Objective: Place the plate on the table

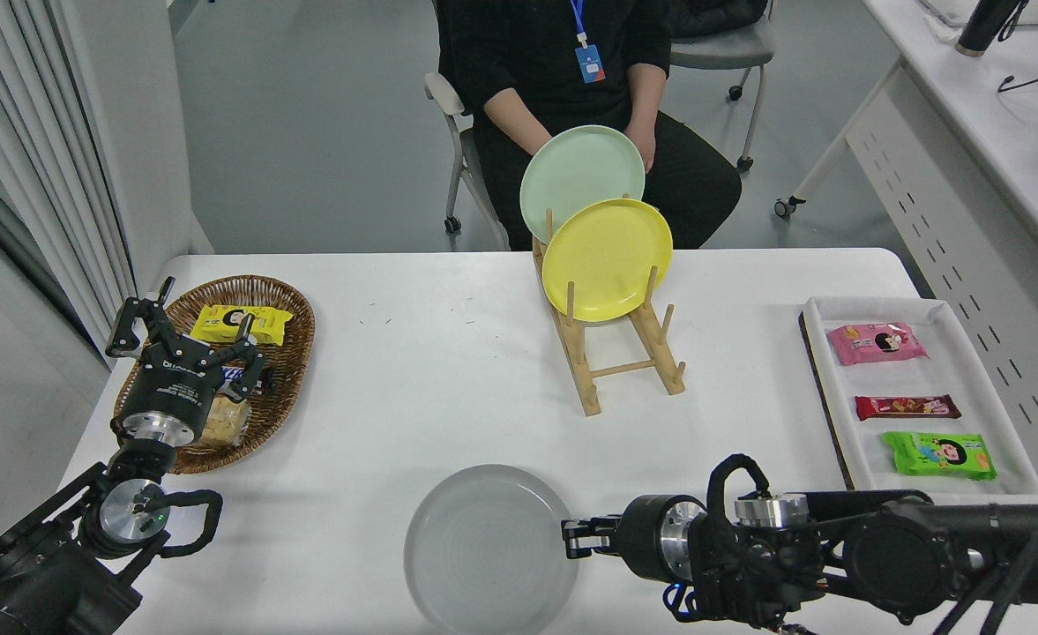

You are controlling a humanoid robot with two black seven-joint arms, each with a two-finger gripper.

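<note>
The light-grey plate [483,551] lies low and nearly flat at the front edge of the white table [430,353], its near rim cut off by the picture's bottom. My right gripper [572,539] comes in from the right and is shut on the plate's right rim. My left gripper [185,339] is parked at the lower left over the basket, fingers spread open and empty.
A wooden rack [624,370] at the back middle holds a yellow plate [607,257] and a pale green plate [571,168]. A wicker basket [280,300] with snacks stands at the left. A white tray [823,370] with snack packets stands at the right. A person [563,53] sits at the far side.
</note>
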